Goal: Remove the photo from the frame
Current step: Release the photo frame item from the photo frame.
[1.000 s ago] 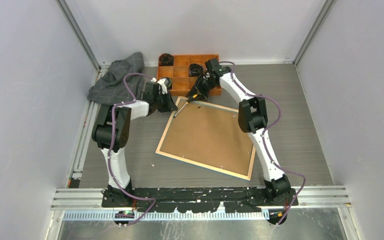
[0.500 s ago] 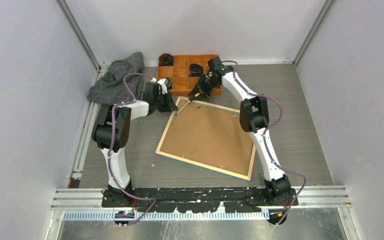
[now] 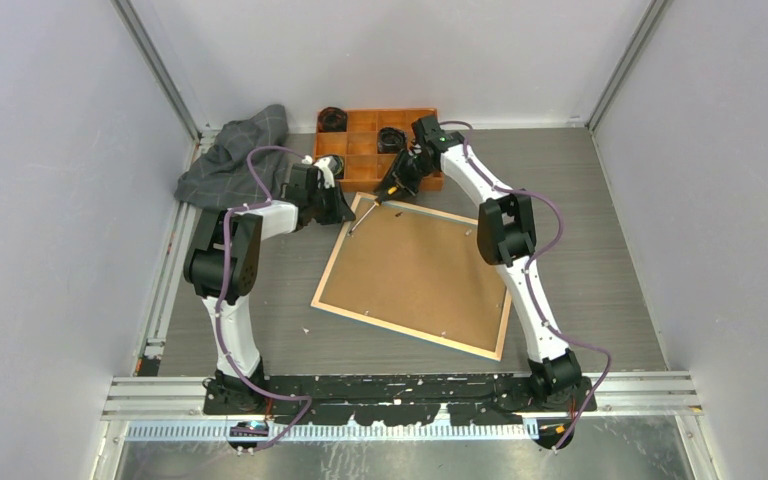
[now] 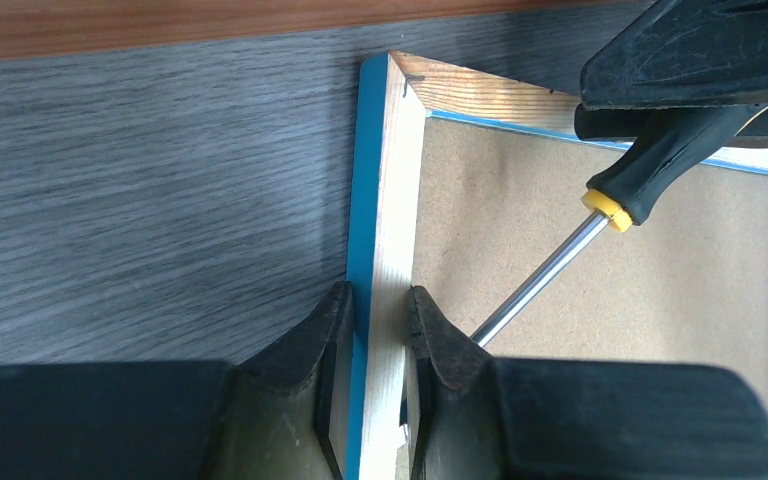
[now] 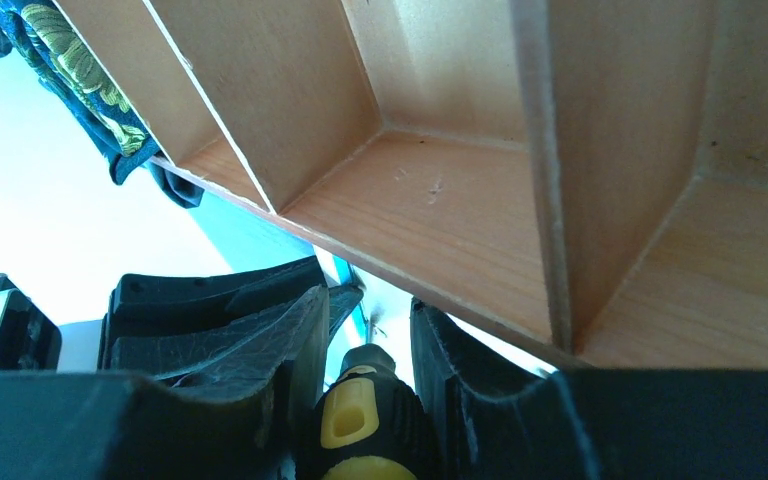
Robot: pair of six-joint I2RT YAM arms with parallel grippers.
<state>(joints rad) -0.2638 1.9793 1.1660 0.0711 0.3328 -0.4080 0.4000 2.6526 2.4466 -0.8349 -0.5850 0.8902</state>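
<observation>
The frame [image 3: 332, 262] lies face down on the table, its wood-coloured rim [image 4: 392, 180] and blue edge showing. A brown backing board [image 3: 420, 270] fills it, so the photo is hidden. My left gripper [image 4: 378, 300] is shut on the frame's left rail near the far corner, one finger on each side. My right gripper [image 5: 368, 330] is shut on a screwdriver [image 5: 360, 420] with a black and yellow handle. The screwdriver's steel shaft [image 4: 560, 265] slants down over the backing board [image 4: 610, 320], its tip close beside the left fingers.
An orange compartment tray [image 3: 375, 145] with black rolls in it stands just behind the frame's far corner, close above the right gripper. A grey cloth [image 3: 230, 160] is heaped at the back left. Grey walls close in both sides.
</observation>
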